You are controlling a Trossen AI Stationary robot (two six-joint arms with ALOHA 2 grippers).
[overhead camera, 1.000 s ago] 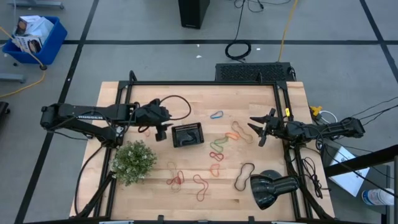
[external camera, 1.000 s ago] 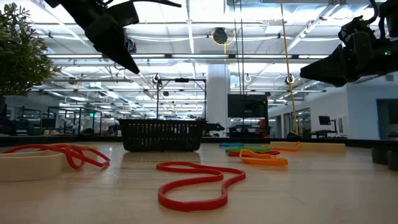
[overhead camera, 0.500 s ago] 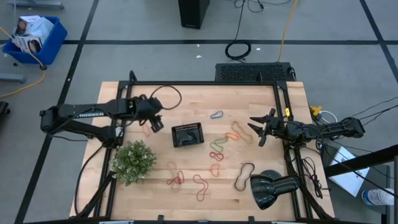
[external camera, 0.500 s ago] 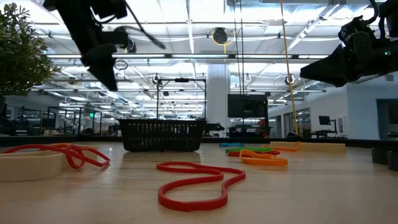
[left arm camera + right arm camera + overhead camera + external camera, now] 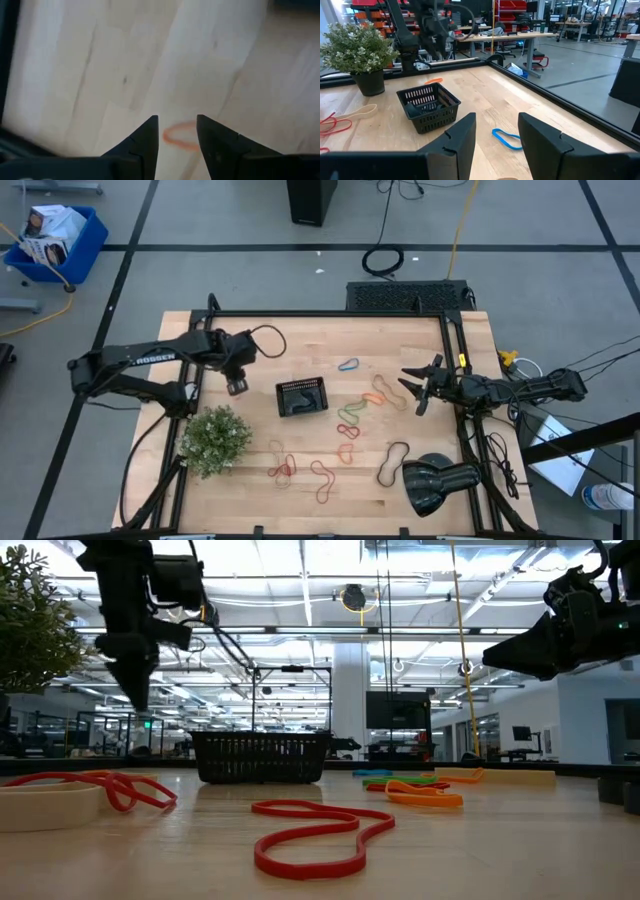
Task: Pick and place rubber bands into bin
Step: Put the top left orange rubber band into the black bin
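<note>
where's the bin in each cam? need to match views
High view: small black mesh-sided bin, table centre, right of the green plant.
Low view: bin left of centre, far across the table; plant at left edge.
Left wrist view: bin's dark edge at the top right corner.
Right wrist view: bin left of centre, beside the plant.
Shared landmark: the plant.

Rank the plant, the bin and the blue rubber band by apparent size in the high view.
1. Plant, largest.
2. Bin, clearly smaller.
3. Blue rubber band, smallest.
All sit on the table, so nearness hardly distorts this.
</note>
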